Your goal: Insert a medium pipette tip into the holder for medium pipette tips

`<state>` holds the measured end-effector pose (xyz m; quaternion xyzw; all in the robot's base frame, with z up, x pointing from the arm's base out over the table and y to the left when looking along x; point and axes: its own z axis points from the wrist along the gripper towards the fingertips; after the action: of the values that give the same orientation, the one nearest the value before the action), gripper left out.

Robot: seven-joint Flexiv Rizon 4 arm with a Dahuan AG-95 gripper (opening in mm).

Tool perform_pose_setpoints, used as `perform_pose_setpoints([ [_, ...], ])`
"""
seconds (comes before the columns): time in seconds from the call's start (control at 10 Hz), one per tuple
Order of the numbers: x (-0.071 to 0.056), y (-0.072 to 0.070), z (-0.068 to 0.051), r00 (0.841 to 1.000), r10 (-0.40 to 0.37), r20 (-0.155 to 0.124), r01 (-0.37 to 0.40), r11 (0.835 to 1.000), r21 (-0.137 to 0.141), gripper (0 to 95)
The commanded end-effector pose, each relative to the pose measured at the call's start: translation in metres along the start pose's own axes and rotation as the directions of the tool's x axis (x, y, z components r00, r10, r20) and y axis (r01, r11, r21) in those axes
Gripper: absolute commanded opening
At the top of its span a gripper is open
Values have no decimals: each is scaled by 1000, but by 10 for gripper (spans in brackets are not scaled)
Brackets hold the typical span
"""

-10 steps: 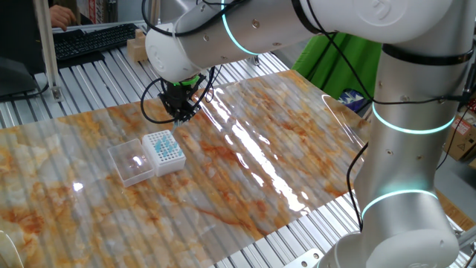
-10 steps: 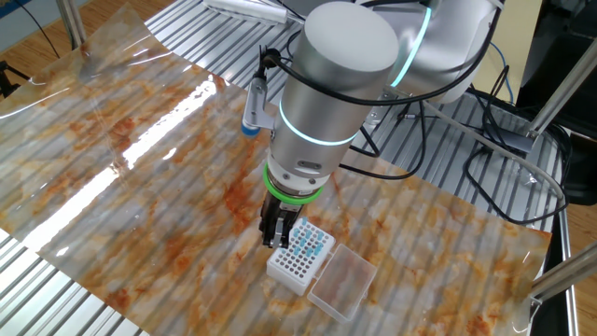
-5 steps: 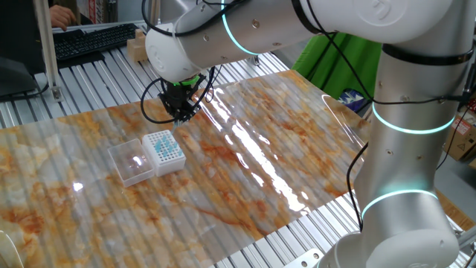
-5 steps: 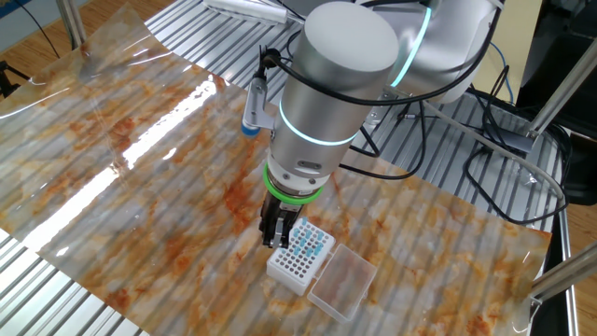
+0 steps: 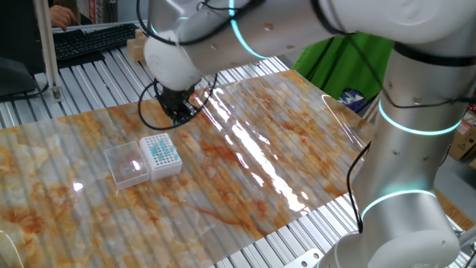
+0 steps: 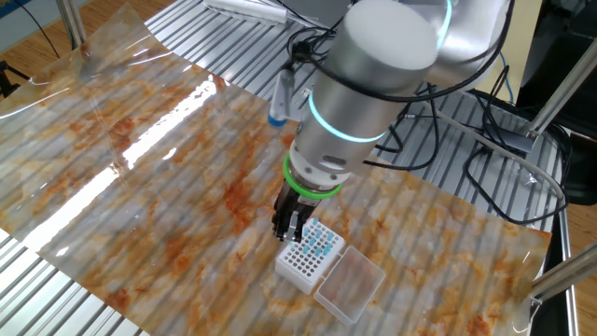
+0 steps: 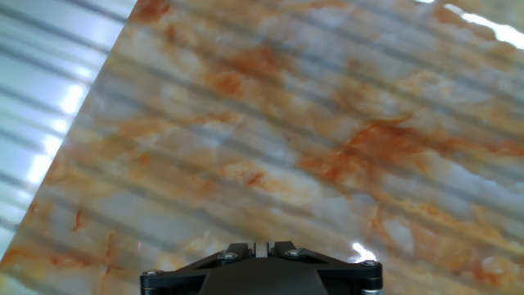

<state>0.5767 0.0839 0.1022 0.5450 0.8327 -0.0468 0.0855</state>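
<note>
On table (image 5: 312,149), one holder (image 5: 161,154)

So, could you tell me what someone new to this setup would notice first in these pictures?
Probably the big white arm with glowing teal rings, bending over the orange marbled sheet. Its black end effector hangs right above the small white holder with teal-dotted holes, whose clear lid lies open beside it. The pipette tips in the holder are small but visible, though I can't make out whether there is one at the gripper.
</note>
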Motion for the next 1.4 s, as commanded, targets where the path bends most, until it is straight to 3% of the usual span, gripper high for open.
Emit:
perform_pose_setpoints([
  [0.1,0,4,4,1000,2,4,-2,1000,-3,0],
  [1.4,7,2,3,998,-5,68,7,1000,-24,0],
])
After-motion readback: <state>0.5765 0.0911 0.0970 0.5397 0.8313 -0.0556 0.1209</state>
